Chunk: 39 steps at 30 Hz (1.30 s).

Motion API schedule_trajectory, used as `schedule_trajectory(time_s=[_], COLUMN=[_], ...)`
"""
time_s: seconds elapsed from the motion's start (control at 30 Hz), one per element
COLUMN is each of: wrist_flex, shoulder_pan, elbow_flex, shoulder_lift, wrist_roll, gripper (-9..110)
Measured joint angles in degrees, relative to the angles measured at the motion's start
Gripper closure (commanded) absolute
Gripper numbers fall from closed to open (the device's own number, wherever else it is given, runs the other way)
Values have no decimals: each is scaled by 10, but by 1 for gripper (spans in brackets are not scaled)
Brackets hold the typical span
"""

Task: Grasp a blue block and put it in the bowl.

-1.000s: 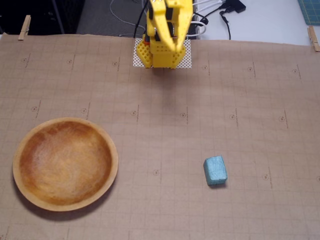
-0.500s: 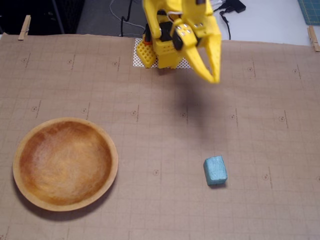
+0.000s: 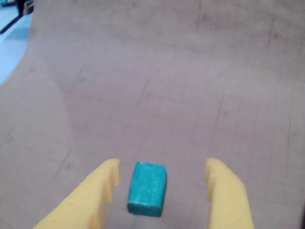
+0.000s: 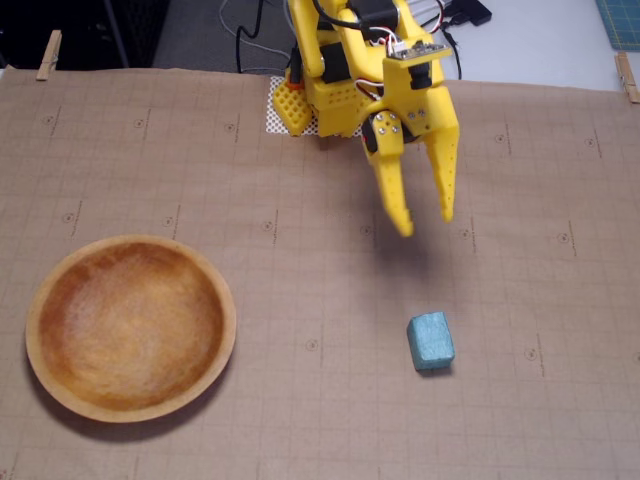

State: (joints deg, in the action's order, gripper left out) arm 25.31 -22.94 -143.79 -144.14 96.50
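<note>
In the fixed view, the wide, shallow wooden bowl (image 4: 130,327) sits empty near the surface's left edge. The yellow two-finger end effector (image 4: 425,222) has swung out from the arm's base at the far edge, fingers spread and empty, toward the small teal-blue rectangular block (image 4: 431,341) lying right of centre. The approach looks well lined up; descent remains.

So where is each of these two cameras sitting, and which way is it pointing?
Wrist view: rides on the arm just behind the gripper, looking forward and down at the paper-covered table; only the two yellow fingers show, open, with the blue block between them.
Fixed view: stands above the table's near side, looking down toward the arm's base; it shows the yellow arm, the open gripper above the table, and the wooden bowl at left.
Shared: the blue block, gripper and brown paper.
</note>
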Motion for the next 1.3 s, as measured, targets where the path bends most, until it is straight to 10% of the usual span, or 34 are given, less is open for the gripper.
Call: schedule_trajectory(time_s=[1.3], wrist_flex=[-169], shoulder_pan=[-54], elbow_flex=[97], shoulder_lift=[427], wrist_roll=[64], gripper=[58])
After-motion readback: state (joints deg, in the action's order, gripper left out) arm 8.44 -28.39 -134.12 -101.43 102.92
